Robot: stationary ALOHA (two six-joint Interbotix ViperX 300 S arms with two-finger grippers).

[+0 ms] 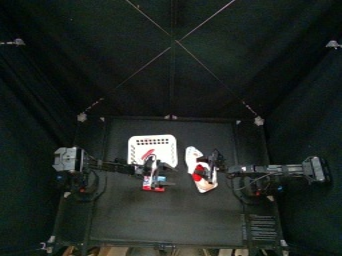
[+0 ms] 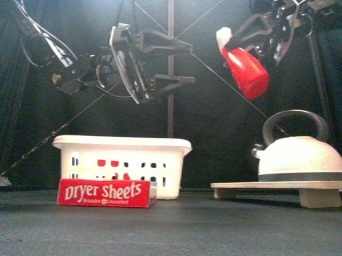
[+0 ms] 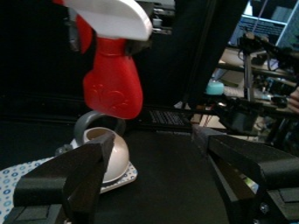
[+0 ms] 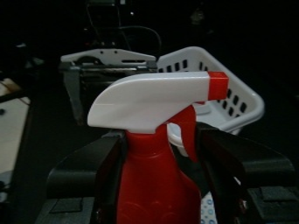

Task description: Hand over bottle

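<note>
Two arms hang above the desk (image 2: 174,205), both raised well clear of it.

On the left, the left pincer (image 2: 134,62) is held high with its jaws spread wide and nothing between them. Its own wrist view confirms this: the two black jaws stand apart at the picture's lower edge, and the bottle hangs beyond them, not touched by them.

Below it, at the desk's left, a flat red dryer-sheets box (image 2: 106,192) lies well back from the front edge. Just behind the box stands a white slotted basket (image 2: 120,163), upright and resting on the desk.

Right of centre, the bottle (image 2: 246,68), a red spray bottle with a white trigger head, is in mid-air, well above the desk and tilted. The right pincer (image 4: 163,171) is clamped on it, a jaw on either side of the red neck just under the white head. From above, the bottle (image 1: 202,170) lies between the two arms, nearer the right one, with the left pincer (image 1: 151,170) just beside it but apart.

At the far right, a white kettle (image 2: 295,150) with a black handle stands upright on a pale flat board (image 2: 274,188), directly below the held bottle's side of the desk.
</note>
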